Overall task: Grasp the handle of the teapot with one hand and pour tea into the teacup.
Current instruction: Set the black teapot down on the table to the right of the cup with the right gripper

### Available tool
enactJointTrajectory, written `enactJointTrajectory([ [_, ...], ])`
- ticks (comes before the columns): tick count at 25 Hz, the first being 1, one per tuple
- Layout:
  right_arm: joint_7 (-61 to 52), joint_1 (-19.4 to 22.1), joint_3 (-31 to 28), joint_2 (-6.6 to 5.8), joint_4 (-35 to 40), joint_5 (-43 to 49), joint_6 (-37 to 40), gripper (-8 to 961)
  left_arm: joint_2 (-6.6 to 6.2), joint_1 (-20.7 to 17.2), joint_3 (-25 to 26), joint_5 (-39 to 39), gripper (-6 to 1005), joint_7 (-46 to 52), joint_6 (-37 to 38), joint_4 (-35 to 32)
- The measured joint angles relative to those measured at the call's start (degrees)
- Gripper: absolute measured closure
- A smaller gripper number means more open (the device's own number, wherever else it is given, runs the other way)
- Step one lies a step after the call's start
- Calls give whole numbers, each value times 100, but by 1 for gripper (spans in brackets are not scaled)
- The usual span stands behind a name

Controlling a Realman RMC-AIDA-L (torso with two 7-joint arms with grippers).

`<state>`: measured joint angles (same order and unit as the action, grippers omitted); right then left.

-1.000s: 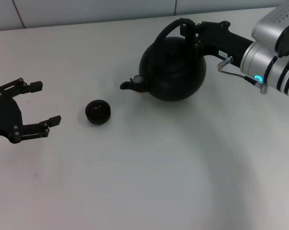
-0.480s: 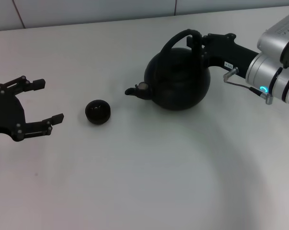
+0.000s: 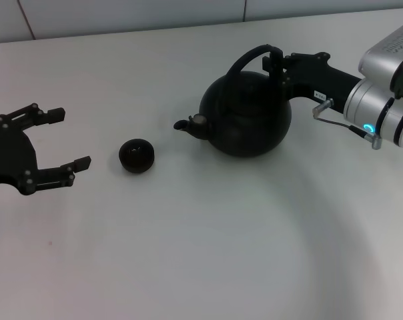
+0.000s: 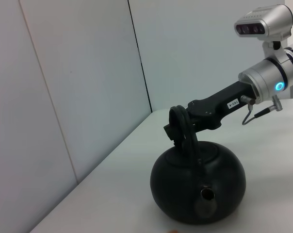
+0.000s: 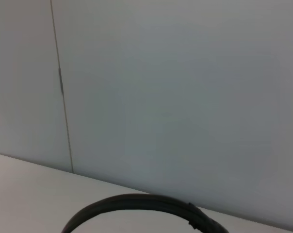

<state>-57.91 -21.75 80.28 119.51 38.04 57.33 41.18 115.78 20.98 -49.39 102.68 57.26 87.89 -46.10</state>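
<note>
Teapot: the large round matte black teapot (image 3: 245, 117) shows against the white tabletop (image 3: 208, 253) at about 1 o'clock from the table's middle, its short curved spout (image 3: 188, 125) aimed toward 9 o'clock, which lines it up with the cup for a pour.

Handle: the tall black arched handle (image 3: 249, 57) rises over the pot's top, with its thicker wrapped stretch along the crown; in the right wrist view only a dark arc of it (image 5: 137, 206) shows.

Right gripper: the black right gripper (image 3: 276, 61) reaches in from 3 o'clock and is clamped on the handle near its crown, toward the 3 o'clock end; the left wrist view shows the fingers (image 4: 178, 127) pinched onto the hoop from either side. That high hold looks chosen so the pot can tip about the crown.

Lift: whether the pot's base is on the table or just clear of it, I cannot tell from here.

Teacup: the small round dark brown-black handleless teacup (image 3: 137, 155) stands upright at 9 o'clock of the spout, near but apart, and I judge the pot is being set down.

Left gripper: the black left gripper (image 3: 61, 141) hovers at the table's 9 o'clock edge, fingers spread wide and holding nothing, just beside the cup but not touching.
</note>
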Motion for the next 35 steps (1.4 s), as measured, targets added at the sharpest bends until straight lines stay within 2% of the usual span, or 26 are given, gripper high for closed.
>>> enactJointTrajectory([
  [14,-100,103,-150,-14,10,29,1,838,6,10,0,-3,143,55,4,-12],
  [22,-92,135,-165,-2,51,25,70,644,11,17,0,-56,143,57,84,-53],
  [25,-82,166,-225,0,53,23,274,467,31,8,1,-82,143,58,109,-95],
  [26,-80,206,-295,1,55,23,456,408,139,3,129,-116,143,109,154,-165],
  [28,-81,243,-333,1,55,23,573,387,167,11,202,-124,143,170,188,-176],
  [30,-81,456,-507,3,66,23,1161,366,217,15,294,-249,143,378,297,-202],
  [35,-77,637,-638,2,81,23,1682,345,202,-10,326,-560,144,891,324,-199],
])
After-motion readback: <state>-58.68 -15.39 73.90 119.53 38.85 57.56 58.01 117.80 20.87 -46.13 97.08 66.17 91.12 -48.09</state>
